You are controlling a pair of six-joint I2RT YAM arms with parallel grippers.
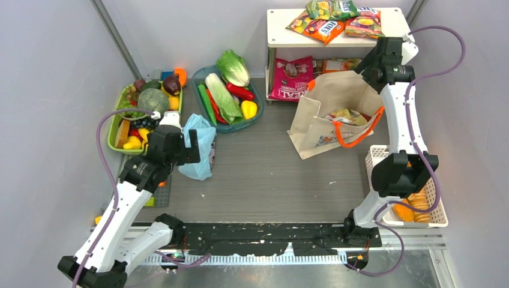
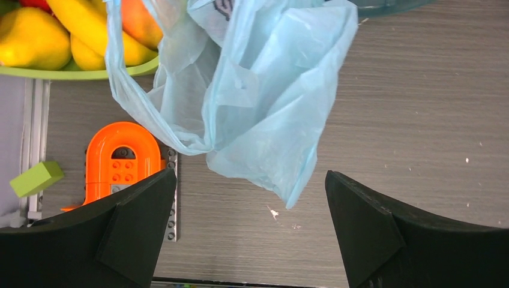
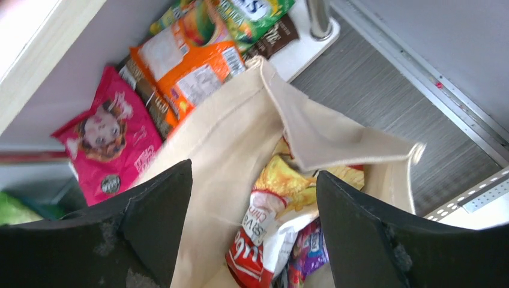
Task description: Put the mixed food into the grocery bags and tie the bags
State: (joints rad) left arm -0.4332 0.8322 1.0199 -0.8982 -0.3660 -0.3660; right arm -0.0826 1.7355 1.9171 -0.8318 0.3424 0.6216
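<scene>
Grey table [image 1: 270, 174] with two bags.
At nine o'clock the left gripper [image 2: 249, 180], spread and empty, by the blue bag [image 2: 264, 90]; at two o'clock the right gripper [image 3: 254, 171], spread, above the tote [image 3: 222, 150] with packets [image 3: 264, 228] inside.

A grey wood-grain table [image 1: 270, 174] fills the enclosure. Plain pale walls [image 1: 54, 90] box it in at the left, back and right, with slanted metal posts [image 1: 117, 36] at the far corners. A white two-tier shelf [image 1: 277, 27] stands near the far right corner. A black strip [image 1: 258, 235] lines the near edge. The light is even and soft.
</scene>
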